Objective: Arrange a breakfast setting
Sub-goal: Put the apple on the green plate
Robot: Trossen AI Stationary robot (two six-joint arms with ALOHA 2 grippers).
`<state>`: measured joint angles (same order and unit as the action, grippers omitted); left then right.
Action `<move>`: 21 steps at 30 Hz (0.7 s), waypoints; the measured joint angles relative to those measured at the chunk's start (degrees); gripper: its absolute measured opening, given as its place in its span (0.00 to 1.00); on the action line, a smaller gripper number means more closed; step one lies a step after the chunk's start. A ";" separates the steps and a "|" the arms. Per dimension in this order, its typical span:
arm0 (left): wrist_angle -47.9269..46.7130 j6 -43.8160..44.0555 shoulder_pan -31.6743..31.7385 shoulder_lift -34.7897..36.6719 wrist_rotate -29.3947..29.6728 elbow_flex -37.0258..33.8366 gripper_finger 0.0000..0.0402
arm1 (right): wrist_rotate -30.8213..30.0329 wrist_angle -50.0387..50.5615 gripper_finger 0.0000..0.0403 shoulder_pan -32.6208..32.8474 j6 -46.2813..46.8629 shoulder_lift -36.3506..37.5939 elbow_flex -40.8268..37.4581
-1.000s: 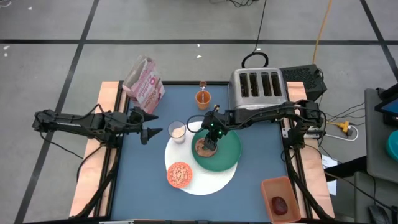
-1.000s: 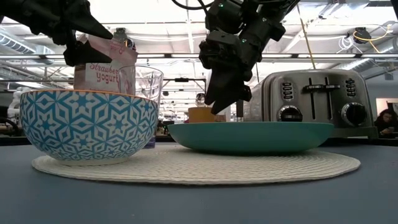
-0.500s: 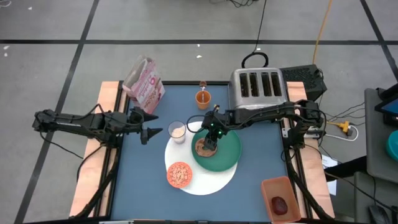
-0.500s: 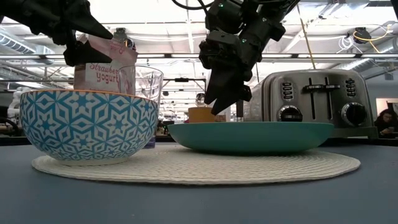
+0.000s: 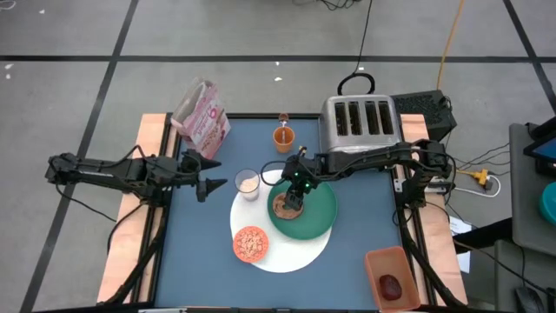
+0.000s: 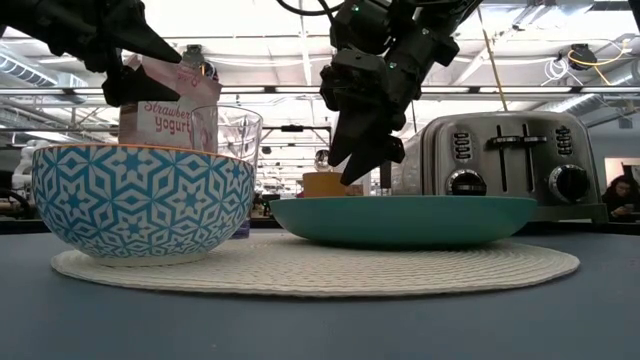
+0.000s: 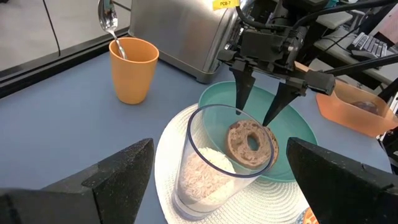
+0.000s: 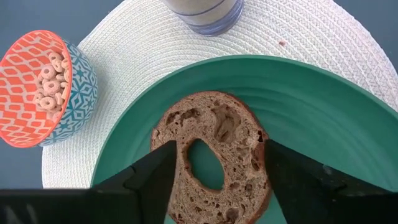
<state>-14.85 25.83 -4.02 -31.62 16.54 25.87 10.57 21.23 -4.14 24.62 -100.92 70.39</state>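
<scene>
A brown bagel (image 8: 211, 149) lies flat on the green plate (image 8: 323, 106), which rests on the round white mat (image 5: 282, 256). My right gripper (image 8: 217, 180) hangs over the plate, slanting down and open, one finger at each side of the bagel. The orange cereal bowl (image 5: 250, 243) and the milk glass (image 7: 211, 162) also stand on the mat. An orange cup (image 7: 132, 68) with the silver spoon (image 7: 109, 18) standing in it sits on the table's far side. My left gripper (image 5: 217, 184) waits open at the left, clear of the glass. My right gripper comes at the bagel from above, slanting down, its fingers (image 8: 155, 171) beside the bagel's two opposite edges (image 8: 163, 134). The bagel lies flat on the plate. Whether the fingertips touch it, I cannot tell.
A silver four-slot toaster (image 5: 360, 122) stands at the far right and a pink cereal box (image 5: 202, 117) at the far left. An orange container (image 5: 391, 278) with dark red food sits at the near right corner. Bare blue table shows at the near left.
</scene>
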 joint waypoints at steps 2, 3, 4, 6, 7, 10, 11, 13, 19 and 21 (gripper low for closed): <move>-0.01 0.02 -0.02 0.00 0.02 0.00 0.92 | 0.00 0.02 0.62 0.00 -0.01 0.00 0.00; 0.02 0.02 -0.01 0.02 0.02 0.00 0.92 | 0.00 0.02 0.65 0.00 0.00 0.00 0.00; 0.01 0.04 -0.02 0.00 0.00 0.00 0.92 | 0.00 0.02 0.67 0.00 0.00 0.00 0.00; 0.01 0.10 0.01 0.02 0.02 0.00 0.92 | 0.00 0.02 0.72 0.00 -0.02 0.00 0.00; -0.01 0.06 0.00 0.02 0.02 0.00 0.92 | 0.00 0.02 0.74 0.00 -0.03 0.00 0.00; 0.02 -0.03 0.01 0.02 0.02 0.00 0.92 | 0.01 0.02 0.79 0.00 -0.04 0.00 0.00; 0.01 0.01 0.00 0.02 0.02 0.00 0.92 | 0.06 0.10 0.80 0.00 -0.24 0.00 0.00; 0.02 0.02 0.00 0.01 0.02 0.00 0.92 | 0.91 0.91 0.81 0.00 -0.42 0.25 0.00; 0.01 -0.05 -0.02 0.02 -0.01 0.00 0.92 | 4.26 6.36 0.81 1.48 -1.05 6.29 -0.07; -0.02 -0.05 -0.02 0.00 -0.01 0.00 0.92 | 4.32 7.90 0.81 2.80 0.49 8.91 -0.07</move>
<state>-14.86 25.78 -4.03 -31.62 16.53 25.87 14.89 29.14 -1.34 25.11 -92.02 70.32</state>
